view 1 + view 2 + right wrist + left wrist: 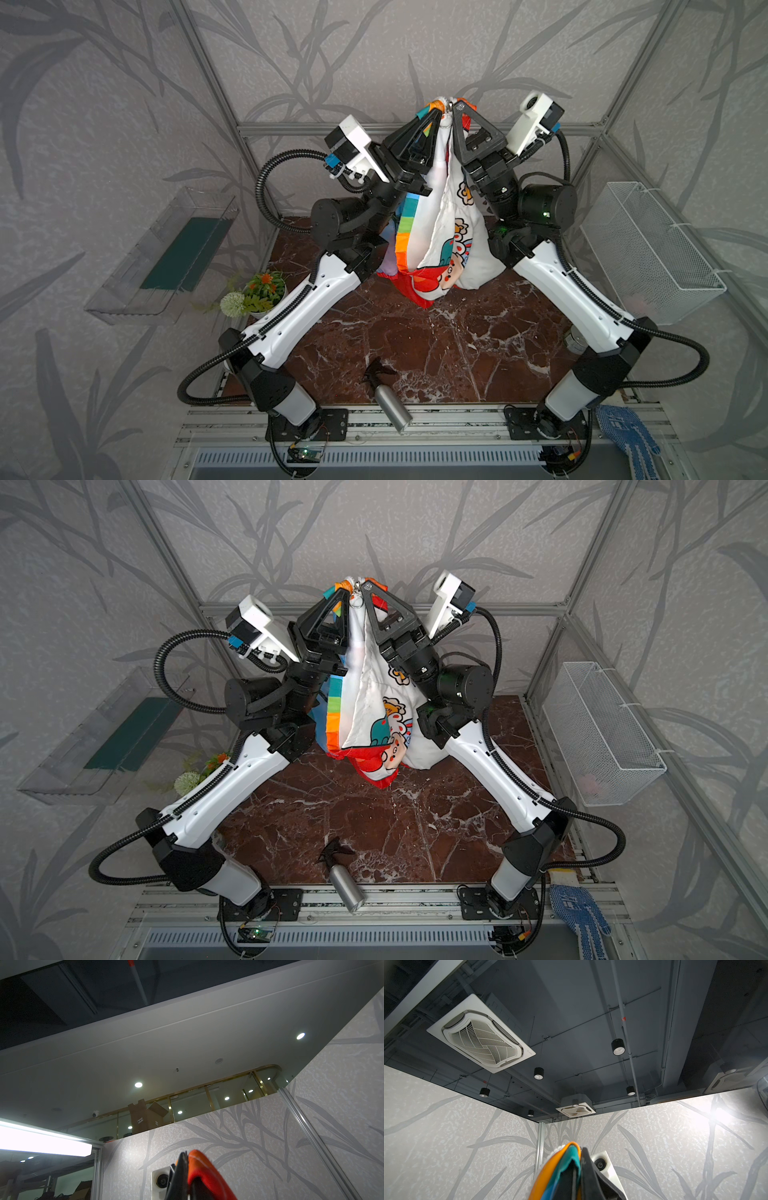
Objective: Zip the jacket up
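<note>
The small white cartoon-print jacket (440, 224), with rainbow stripes and a red hood, hangs above the brown marbled tabletop (436, 353). The left gripper (435, 112) and the right gripper (459, 106), close together, each clamp its raised top edge.

Jacket (440, 232) front closure unclear, probably folded inward.

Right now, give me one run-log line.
left gripper: shut on jacket | right gripper: shut on jacket | jacket: hanging from both grippers
</note>
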Motion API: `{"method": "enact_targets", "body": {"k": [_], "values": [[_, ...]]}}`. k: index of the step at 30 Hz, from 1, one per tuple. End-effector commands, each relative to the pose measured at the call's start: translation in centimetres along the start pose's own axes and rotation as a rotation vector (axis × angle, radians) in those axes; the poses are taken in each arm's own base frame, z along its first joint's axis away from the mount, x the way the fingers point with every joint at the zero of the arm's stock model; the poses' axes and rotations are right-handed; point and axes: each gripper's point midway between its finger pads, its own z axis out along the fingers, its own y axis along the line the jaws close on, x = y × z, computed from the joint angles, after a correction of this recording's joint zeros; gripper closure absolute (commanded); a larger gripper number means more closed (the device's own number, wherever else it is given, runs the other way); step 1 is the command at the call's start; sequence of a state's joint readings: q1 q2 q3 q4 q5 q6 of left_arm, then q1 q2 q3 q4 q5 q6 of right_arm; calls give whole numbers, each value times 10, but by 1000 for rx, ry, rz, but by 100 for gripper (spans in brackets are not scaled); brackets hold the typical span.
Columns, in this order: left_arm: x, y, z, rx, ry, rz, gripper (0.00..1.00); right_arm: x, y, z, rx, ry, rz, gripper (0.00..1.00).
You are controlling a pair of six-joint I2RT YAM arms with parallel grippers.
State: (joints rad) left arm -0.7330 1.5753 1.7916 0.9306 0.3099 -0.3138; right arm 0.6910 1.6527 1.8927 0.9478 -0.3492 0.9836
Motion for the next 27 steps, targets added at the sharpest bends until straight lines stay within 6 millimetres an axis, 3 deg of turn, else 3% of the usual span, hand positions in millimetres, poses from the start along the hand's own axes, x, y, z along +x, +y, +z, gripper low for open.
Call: {"method": "enact_targets", "body": {"k": [1, 9, 18, 22, 27], "values": [[-8, -14, -1, 56, 18, 5, 100, -25, 36, 4, -72, -42, -60, 100], [1, -15, -4, 61, 59, -38, 100, -39, 49, 21, -142, -47, -52, 100], [-1, -16, -4, 60, 76, -74, 100, -27, 31, 13, -100, -40, -34, 100], [9, -3, -3, 26, 130, -90, 100, -24, 39, 18, -127, -5, -26, 100], [-2, 12, -2, 38, 131, -186, 100, -17, 36, 8, -91, 14, -33, 100]]}}
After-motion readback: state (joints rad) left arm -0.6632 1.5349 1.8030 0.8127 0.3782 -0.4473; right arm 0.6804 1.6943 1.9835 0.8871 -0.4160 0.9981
